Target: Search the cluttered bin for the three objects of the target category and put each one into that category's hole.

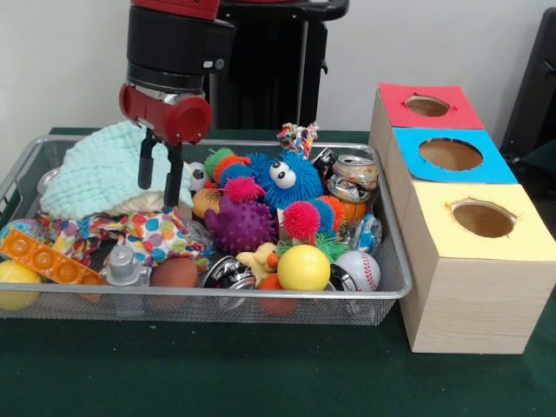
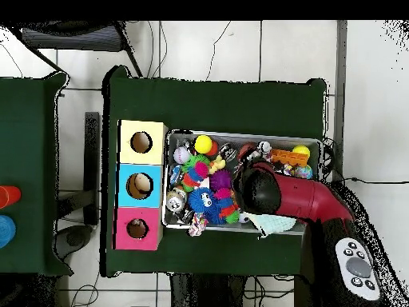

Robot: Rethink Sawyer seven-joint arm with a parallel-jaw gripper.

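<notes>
Overhead view: green table (image 2: 208,100) fills mid-frame, with the red arm (image 2: 307,201) entering from the lower right and hiding the right-centre of the wire bin (image 2: 244,133). Only this view shows the table's full outline and a second table at the left edge carrying a red and a blue object.

Front view: the bin (image 1: 382,291) spans the left and centre of the frame; the three-hole box (image 1: 469,287) stands just beside it at the right, with the red-topped hole (image 1: 427,106) uppermost, the blue-topped hole (image 1: 450,154) in the middle and the yellow-topped hole (image 1: 483,219) lowest. In the overhead view the box (image 2: 142,185) lies left of the bin, yellow uppermost.

Gripper (image 1: 161,182), seen clearly only from the front, hangs in the upper left of the frame over the pale green cloth (image 1: 100,178). Its two dark fingers (image 1: 145,167) stand slightly spread with nothing between them, the tips at the cloth's right edge.

Bin contents, front view:
- blue fuzzy toy with eyes (image 1: 278,178), centre
- purple spiky ball (image 1: 241,226), below it
- crushed can (image 1: 352,178), right
- orange block (image 1: 48,258), lower left
- yellow ball (image 1: 303,267) and baseball (image 1: 358,269), lower centre.

The target category cannot be told.
</notes>
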